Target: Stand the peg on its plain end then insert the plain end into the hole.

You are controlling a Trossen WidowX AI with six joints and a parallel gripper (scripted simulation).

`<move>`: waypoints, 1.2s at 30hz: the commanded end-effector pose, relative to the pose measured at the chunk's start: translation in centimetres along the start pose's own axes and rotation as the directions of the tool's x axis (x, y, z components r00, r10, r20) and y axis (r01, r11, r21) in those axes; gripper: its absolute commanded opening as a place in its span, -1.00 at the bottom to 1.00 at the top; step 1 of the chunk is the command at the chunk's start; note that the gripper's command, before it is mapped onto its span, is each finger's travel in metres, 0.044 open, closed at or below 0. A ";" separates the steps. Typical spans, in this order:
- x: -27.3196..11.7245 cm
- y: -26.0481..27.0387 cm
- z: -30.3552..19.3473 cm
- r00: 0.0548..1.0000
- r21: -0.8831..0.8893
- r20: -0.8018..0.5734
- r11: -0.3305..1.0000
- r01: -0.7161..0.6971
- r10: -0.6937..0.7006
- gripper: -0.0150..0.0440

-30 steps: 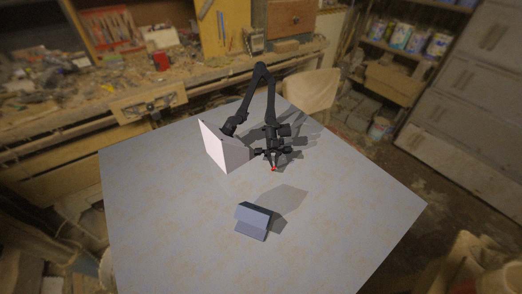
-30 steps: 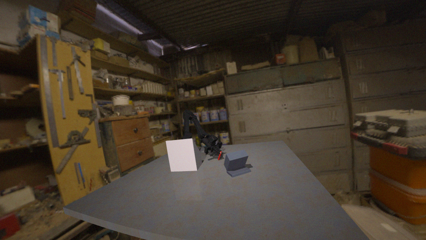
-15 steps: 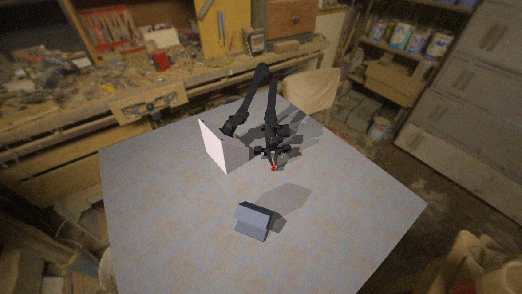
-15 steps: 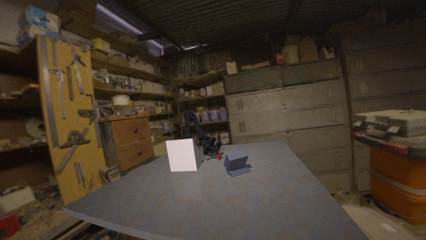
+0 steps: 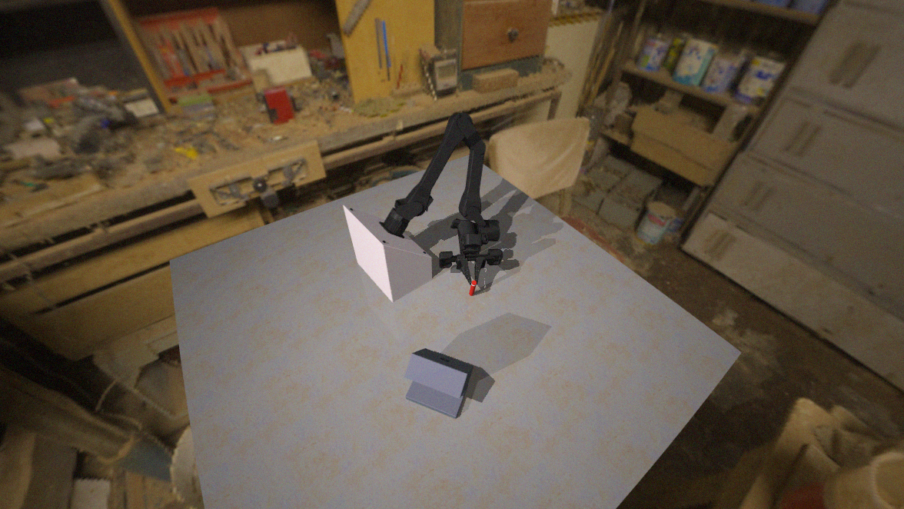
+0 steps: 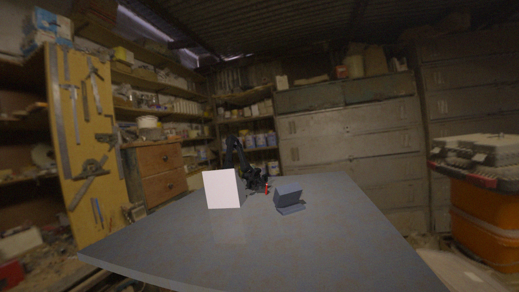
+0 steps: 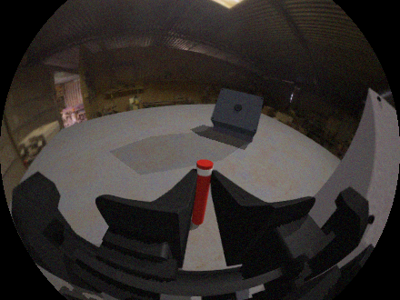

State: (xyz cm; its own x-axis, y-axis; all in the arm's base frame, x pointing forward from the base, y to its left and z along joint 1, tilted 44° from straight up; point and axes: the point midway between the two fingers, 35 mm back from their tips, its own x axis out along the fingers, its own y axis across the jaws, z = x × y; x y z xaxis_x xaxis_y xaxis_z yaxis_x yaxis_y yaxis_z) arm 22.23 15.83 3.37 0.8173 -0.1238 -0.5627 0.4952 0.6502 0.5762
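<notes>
The red peg (image 5: 471,290) (image 6: 266,189) (image 7: 203,195) stands close to upright, with its white-banded end at the top and its plain end down. My gripper (image 5: 473,281) (image 7: 204,174) is shut on the peg near the band. The plain end is at or just above the table; I cannot tell whether it touches. The sloped blue-grey panel (image 5: 436,373) (image 6: 287,197) (image 7: 227,116) stands on the table, ahead and to the right in the wrist view. Its single dark hole (image 7: 237,107) shows in the face turned toward me. Nothing is in the hole.
A large pale block (image 5: 373,259) (image 6: 222,188) (image 7: 359,159) stands beside the arm, close to the gripper, on the right in the wrist view. The table (image 5: 304,379) (image 6: 254,246) carries the block and the panel. Shadows fall across it between peg and panel.
</notes>
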 end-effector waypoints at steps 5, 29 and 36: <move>-0.4 0.0 -0.3 0.998 -0.004 0.067 1.000 0.003 -0.003 -0.33; -0.7 0.2 -1.0 0.996 -0.007 0.086 1.000 -0.002 0.002 -0.33; -0.9 0.2 -1.0 0.996 -0.008 0.085 1.000 -0.003 0.003 -0.33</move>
State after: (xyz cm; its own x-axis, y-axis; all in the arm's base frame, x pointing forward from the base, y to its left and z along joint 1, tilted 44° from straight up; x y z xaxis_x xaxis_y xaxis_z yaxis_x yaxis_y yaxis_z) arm 21.43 16.74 3.40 0.8409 -0.1853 -0.5084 0.4909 0.6566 0.5726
